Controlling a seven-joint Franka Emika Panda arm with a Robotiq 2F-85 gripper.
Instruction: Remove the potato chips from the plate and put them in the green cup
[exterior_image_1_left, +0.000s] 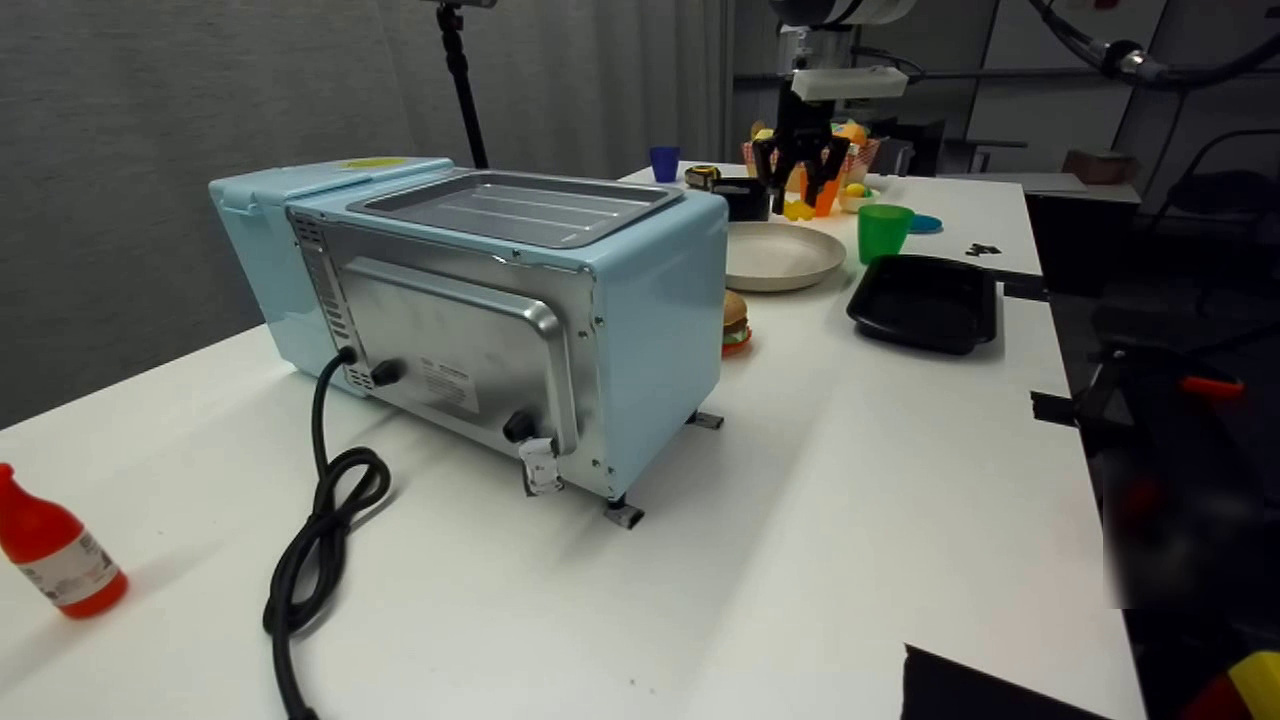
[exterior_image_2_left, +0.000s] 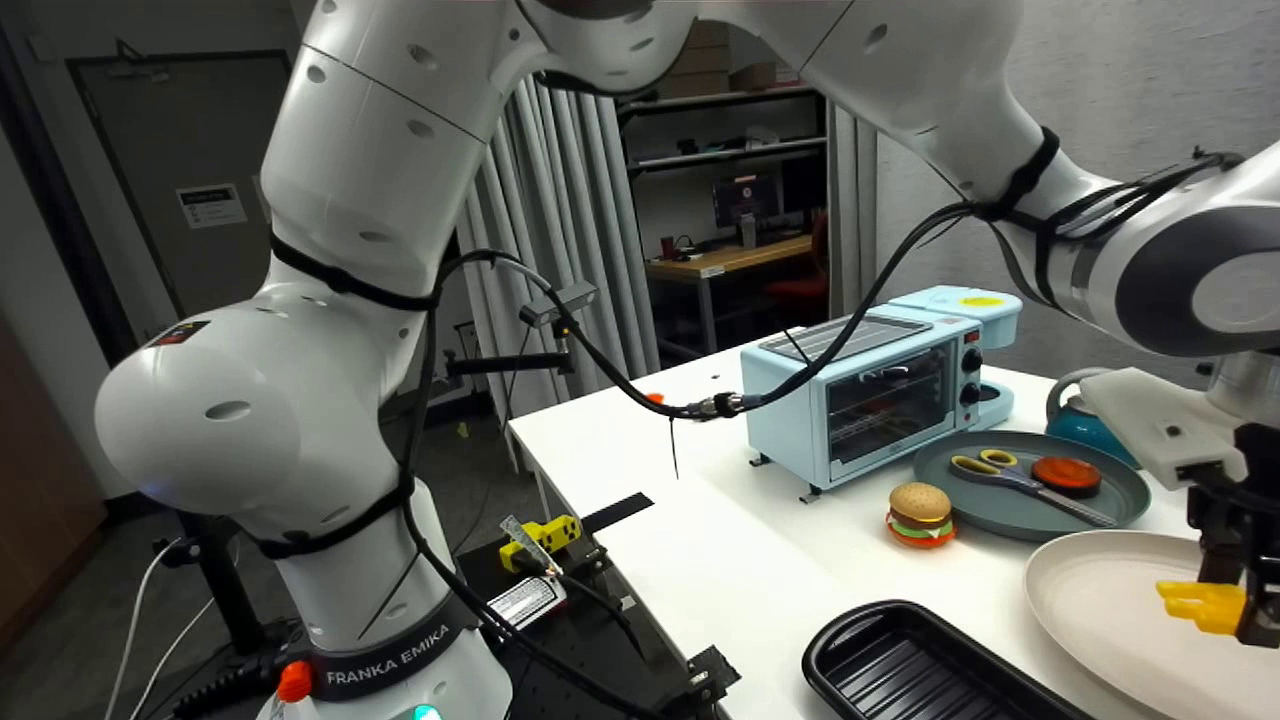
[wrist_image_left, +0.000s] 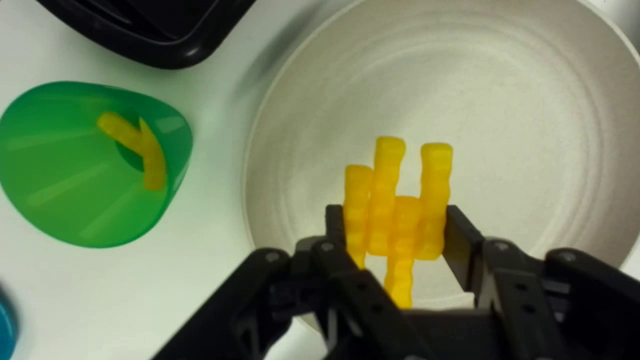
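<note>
My gripper (wrist_image_left: 395, 227) is shut on several yellow potato chips (wrist_image_left: 385, 165), shaped like ridged fries, side by side between its fingers. It holds them above the white-cream plate (wrist_image_left: 500, 125), whose visible surface is bare in the wrist view. The green cup (wrist_image_left: 60, 170) stands left of the plate in the wrist view, with a few yellow pieces inside. In an exterior view the gripper (exterior_image_1_left: 797, 198) is above the far side of the plate (exterior_image_1_left: 785, 258), with the cup (exterior_image_1_left: 884, 234) beside it. In an exterior view the held chips (exterior_image_2_left: 1203, 606) show at the right edge; the cup is out of view there.
A black tray (exterior_image_1_left: 925, 343) lies near the plate and cup. A light-blue toaster oven (exterior_image_2_left: 845, 385), a toy burger (exterior_image_2_left: 920, 515) and a grey plate with scissors (exterior_image_2_left: 1128, 515) stand nearby. A blue lid (exterior_image_1_left: 926, 224), a basket and an orange container stand beyond the cup.
</note>
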